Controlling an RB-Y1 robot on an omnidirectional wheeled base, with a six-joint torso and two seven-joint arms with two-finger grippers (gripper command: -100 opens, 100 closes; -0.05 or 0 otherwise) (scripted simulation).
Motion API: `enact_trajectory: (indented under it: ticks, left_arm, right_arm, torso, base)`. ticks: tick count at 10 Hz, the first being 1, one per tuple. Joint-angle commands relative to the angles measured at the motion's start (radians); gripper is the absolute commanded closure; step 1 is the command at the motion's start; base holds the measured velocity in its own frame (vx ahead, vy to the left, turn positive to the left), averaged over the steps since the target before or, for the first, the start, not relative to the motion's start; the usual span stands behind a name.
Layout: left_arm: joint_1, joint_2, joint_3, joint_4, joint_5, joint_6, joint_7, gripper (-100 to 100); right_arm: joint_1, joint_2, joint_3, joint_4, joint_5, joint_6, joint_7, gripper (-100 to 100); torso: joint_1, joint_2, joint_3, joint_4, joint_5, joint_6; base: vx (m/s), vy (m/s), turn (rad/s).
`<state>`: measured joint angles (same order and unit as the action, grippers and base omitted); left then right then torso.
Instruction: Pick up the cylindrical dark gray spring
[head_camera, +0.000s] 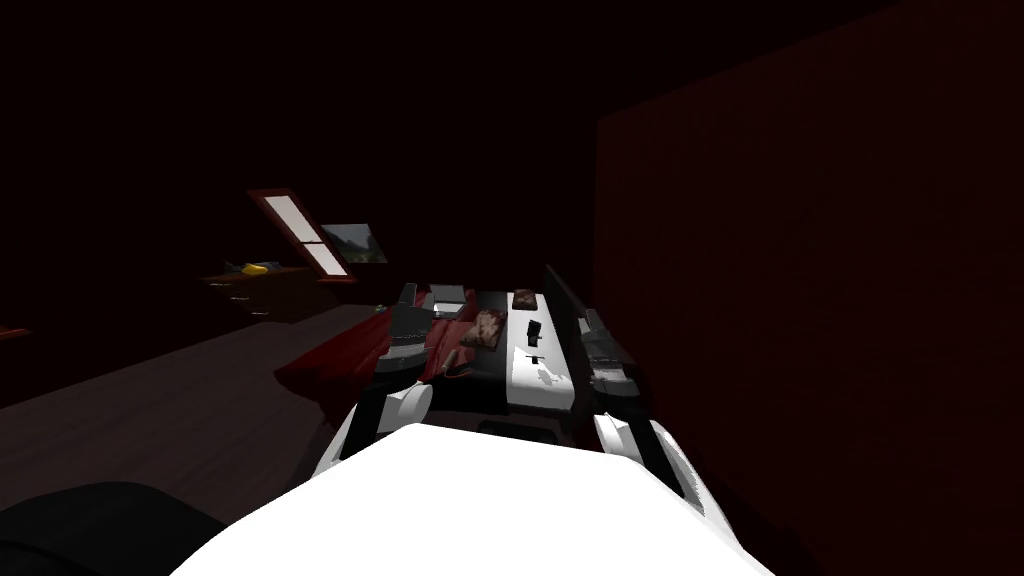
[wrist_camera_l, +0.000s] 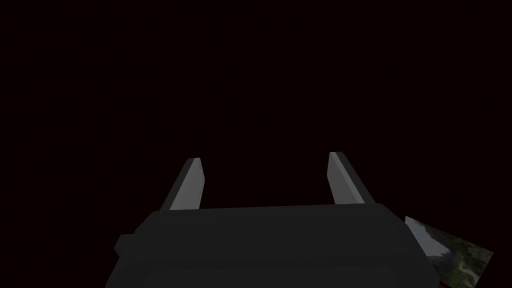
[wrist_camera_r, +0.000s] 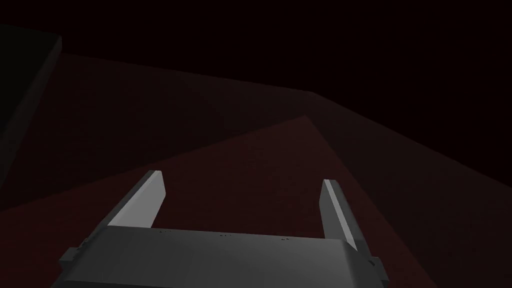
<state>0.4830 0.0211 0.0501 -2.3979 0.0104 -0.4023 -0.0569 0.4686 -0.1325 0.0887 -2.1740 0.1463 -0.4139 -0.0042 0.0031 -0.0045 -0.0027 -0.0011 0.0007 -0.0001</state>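
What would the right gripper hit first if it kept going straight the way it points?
Most likely the dark red flat surface ahead of the right gripper, probably the dark red wall beside it. Nothing nearer shows between its open fingers; depth is unclear.

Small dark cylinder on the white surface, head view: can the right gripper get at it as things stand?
Probably not directly. The small dark cylinder sits uncovered on the white surface, but a dark upright panel lies between it and the right gripper, which is open and faces a red wall.
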Motion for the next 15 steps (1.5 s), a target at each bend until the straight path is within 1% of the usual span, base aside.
enact_trajectory:
  ticks: [1, 2, 3, 7, 8, 9, 10, 11, 13, 14, 15]
  left_arm:
    - [0.000, 0.000, 0.000, 0.000, 0.000, 0.000, 0.000, 0]
    - [0.000, 0.000, 0.000, 0.000, 0.000, 0.000, 0.000, 0]
    - [0.000, 0.000, 0.000, 0.000, 0.000, 0.000, 0.000, 0]
    - [0.000, 0.000, 0.000, 0.000, 0.000, 0.000, 0.000, 0]
    - [0.000, 0.000, 0.000, 0.000, 0.000, 0.000, 0.000, 0]
    - [0.000, 0.000, 0.000, 0.000, 0.000, 0.000, 0.000, 0]
    - [0.000, 0.000, 0.000, 0.000, 0.000, 0.000, 0.000, 0]
    - [0.000, 0.000, 0.000, 0.000, 0.000, 0.000, 0.000, 0]
    - [0.000, 0.000, 0.000, 0.000, 0.000, 0.000, 0.000, 0]
    - [0.000, 0.000, 0.000, 0.000, 0.000, 0.000, 0.000, 0]
    - [0.000, 0.000, 0.000, 0.000, 0.000, 0.000, 0.000, 0]
  right_arm:
    - [0.013, -0.017, 0.009, 0.042, 0.044, 0.025, 0.032, -100]
    - [0.015, -0.026, 0.013, 0.075, 0.073, 0.043, 0.052, -100]
    - [0.015, -0.026, 0.013, 0.075, 0.073, 0.043, 0.052, -100]
    - [0.022, -0.056, 0.031, 0.215, 0.199, 0.122, 0.141, -100]
    - [0.022, -0.056, 0.031, 0.222, 0.202, 0.122, 0.141, -100]
    - [0.025, -0.064, 0.036, 0.263, 0.236, 0.144, 0.165, -100]
    - [0.027, -0.071, 0.041, 0.291, 0.269, 0.166, 0.189, -100]
    - [0.027, -0.071, 0.041, 0.306, 0.271, 0.166, 0.189, -100]
    - [0.031, -0.086, 0.051, 0.389, 0.335, 0.211, 0.238, -100]
    - [0.031, -0.086, 0.051, 0.394, 0.342, 0.211, 0.238, -100]
    - [0.033, -0.094, 0.056, 0.428, 0.379, 0.233, 0.263, -100]
  torso:
    - [0.000, 0.000, 0.000, 0.000, 0.000, 0.000]
    - [0.001, 0.000, 0.000, 0.000, 0.000, 0.000]
    - [0.002, 0.000, 0.000, 0.000, 0.000, 0.000]
    - [0.001, -0.001, 0.000, 0.000, 0.000, 0.000]
    - [0.001, -0.002, -0.001, 0.000, 0.000, 0.000]
    - [0.001, 0.000, 0.000, 0.000, 0.000, 0.001]
    - [0.001, 0.001, 0.001, 0.000, 0.000, 0.000]
    - [0.001, 0.001, 0.000, 0.000, 0.000, 0.000]
    - [0.000, 0.002, 0.001, 0.000, 0.000, 0.000]
    - [0.002, 0.000, 0.000, 0.000, 0.001, 0.000]
    - [0.001, 0.001, 0.000, 0.000, 0.001, 0.001]
  base:
    - [0.076, 0.056, 0.202]
    - [0.073, 0.067, 0.209]
    - [0.052, 0.049, 0.051]
    - [0.077, 0.053, 0.203]
    - [0.066, 0.045, 0.038]
    - [0.050, 0.048, 0.151]
    - [0.066, 0.051, 0.214]
    - [0.055, 0.035, 0.084]
    - [0.065, 0.055, 0.192]
    - [0.077, 0.041, 0.104]
    - [0.063, 0.028, 0.138]
